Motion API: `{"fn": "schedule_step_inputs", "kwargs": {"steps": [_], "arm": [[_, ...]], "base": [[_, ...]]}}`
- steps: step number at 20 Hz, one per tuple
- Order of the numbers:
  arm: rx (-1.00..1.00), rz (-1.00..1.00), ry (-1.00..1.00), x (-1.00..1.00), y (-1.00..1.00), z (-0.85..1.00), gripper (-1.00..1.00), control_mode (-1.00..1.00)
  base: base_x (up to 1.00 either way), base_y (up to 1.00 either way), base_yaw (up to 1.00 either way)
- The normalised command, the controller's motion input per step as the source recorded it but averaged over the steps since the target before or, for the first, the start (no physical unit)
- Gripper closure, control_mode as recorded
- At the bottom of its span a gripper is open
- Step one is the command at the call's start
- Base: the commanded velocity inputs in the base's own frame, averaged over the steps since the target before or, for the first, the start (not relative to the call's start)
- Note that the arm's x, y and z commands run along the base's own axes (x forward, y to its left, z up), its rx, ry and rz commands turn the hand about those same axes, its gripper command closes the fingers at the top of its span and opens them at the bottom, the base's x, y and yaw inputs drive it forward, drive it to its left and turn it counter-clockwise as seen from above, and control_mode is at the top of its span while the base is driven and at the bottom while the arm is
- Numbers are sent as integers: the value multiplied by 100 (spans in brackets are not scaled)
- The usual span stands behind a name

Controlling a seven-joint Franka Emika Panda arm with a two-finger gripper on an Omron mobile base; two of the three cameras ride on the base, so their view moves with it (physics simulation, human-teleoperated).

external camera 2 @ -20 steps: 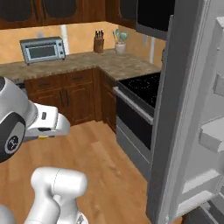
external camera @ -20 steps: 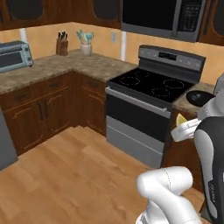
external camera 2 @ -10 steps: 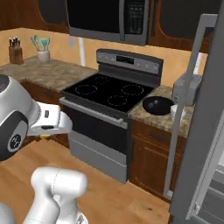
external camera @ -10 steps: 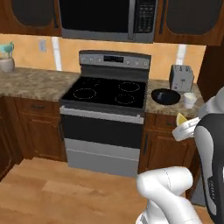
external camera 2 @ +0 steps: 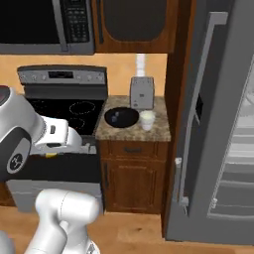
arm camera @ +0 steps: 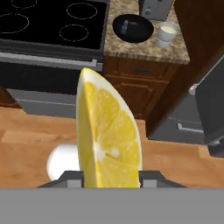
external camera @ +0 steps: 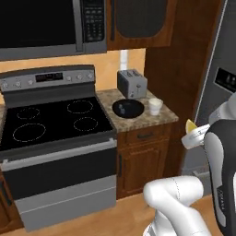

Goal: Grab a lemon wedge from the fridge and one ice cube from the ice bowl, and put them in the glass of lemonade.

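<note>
My gripper (arm camera: 109, 178) is shut on the lemon wedge (arm camera: 109, 133), a bright yellow piece that stands upright between the fingers in the hand view. From the left base camera the lemon wedge (external camera: 190, 125) shows at the gripper (external camera: 191, 132), right of the counter and in front of the fridge (external camera: 222, 83). The black ice bowl (external camera: 128, 109) sits on the small granite counter with an ice cube (arm camera: 124, 27) in it. The glass of lemonade (external camera: 155, 106) stands just right of the bowl. The fridge (external camera 2: 218, 124) has its left door swung open.
A silver toaster (external camera: 132, 83) stands behind the bowl against the wall. The black stove (external camera: 50, 120) lies left of the counter, with a microwave (external camera: 46, 23) above it. Wooden floor (arm camera: 26, 131) stretches below the hand.
The base has turned right, so the stove slid left and the counter with bowl and glass came to mid-picture. The gripper keeps its hold on the lemon wedge.
</note>
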Motion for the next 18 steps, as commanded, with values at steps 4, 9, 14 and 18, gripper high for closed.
{"fn": "schedule_step_inputs", "kwargs": {"steps": [4, 9, 14, 18], "arm": [[0, 0, 0, 0, 0, 0, 100, 100], [0, 0, 0, 0, 0, 0, 100, 100], [0, 0, 0, 0, 0, 0, 100, 100], [0, 0, 0, 0, 0, 0, 100, 100]], "base": [[65, 60, -78], [86, 81, -61], [68, 34, -6], [26, 0, 5]]}}
